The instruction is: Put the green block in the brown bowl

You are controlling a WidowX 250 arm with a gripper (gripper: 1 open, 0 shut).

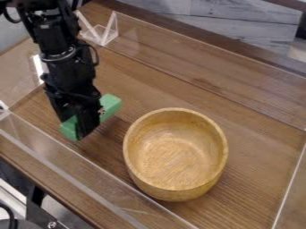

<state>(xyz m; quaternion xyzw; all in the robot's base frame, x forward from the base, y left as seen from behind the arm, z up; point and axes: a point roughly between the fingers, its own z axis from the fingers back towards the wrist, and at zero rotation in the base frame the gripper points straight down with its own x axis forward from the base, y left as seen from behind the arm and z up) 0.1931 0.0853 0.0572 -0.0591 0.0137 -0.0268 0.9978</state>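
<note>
While the black jaws (79, 122) grip the green block (92, 120) just beside the brown bowl (176, 155), the bowl's thick near wall stands between them and its hollow; a white wire object (99, 29) sits farther back on the wooden counter (180, 67).

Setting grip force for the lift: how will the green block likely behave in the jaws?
The green block looks rigid, with straight edges, so it probably won't flex. Its flat sides make rolling unlikely. Being long, it may pivot if gripped near one end.
</note>
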